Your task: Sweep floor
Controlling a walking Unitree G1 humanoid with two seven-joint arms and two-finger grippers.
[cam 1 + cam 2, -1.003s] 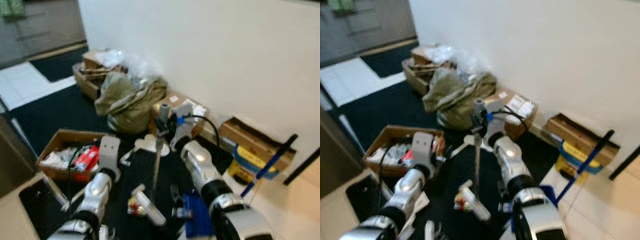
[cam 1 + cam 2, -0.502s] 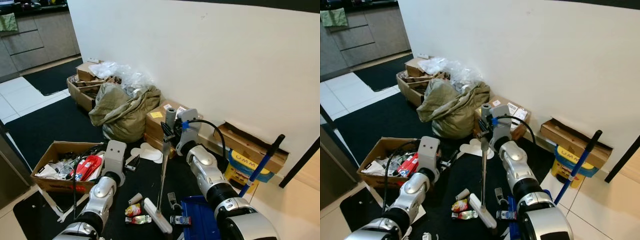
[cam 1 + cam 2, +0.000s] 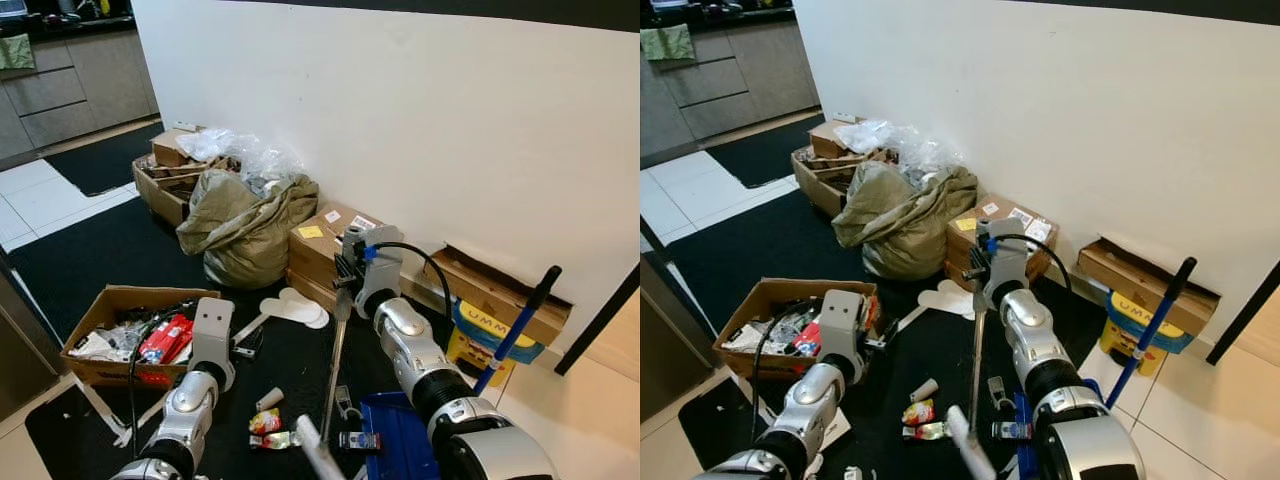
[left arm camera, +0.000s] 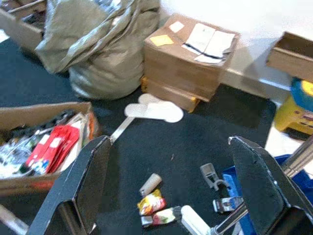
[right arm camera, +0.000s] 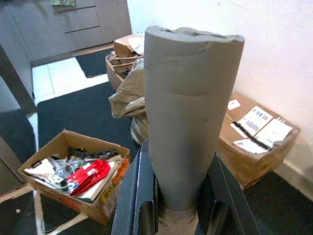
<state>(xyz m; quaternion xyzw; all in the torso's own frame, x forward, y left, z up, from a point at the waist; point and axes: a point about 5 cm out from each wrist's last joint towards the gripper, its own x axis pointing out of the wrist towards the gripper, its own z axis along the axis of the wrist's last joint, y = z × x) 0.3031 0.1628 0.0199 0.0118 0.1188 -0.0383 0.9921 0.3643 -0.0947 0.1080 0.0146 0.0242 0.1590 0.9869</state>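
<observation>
Standing nearly upright, the broom (image 3: 334, 370) runs its long axis from a grey grip at the top down to a pale head (image 3: 318, 458) low on the black mat (image 3: 120, 240), tilted slightly so the head sits nearer us than the grip. We have our right gripper (image 3: 349, 262) closed around the grey grip, and the right wrist view shows a black finger (image 5: 138, 196) pressed against each side of it. Our left gripper (image 4: 171, 191) hangs over the mat beside the broom with its fingers (image 4: 83, 181) spread wide and nothing between them.

Just beside the broom head lie small bits of litter: a cork-coloured tube (image 3: 268, 399), a red and yellow wrapper (image 3: 264, 421) and a green one (image 3: 277, 439). A blue dustpan (image 3: 400, 440) sits on the mat to the right of the broom, with a second, blue-handled stick (image 3: 515, 330) leaning beyond it.

Farther out, an open box (image 3: 120, 330) of clutter stands to the left. Along the white wall (image 3: 420, 110) we see a grey-green sack (image 3: 240, 220), a sealed carton (image 3: 325, 245) touching it, white slippers (image 3: 292, 309) in front of that carton, and a yellow tub (image 3: 485, 335) under another open carton (image 3: 495, 290).
</observation>
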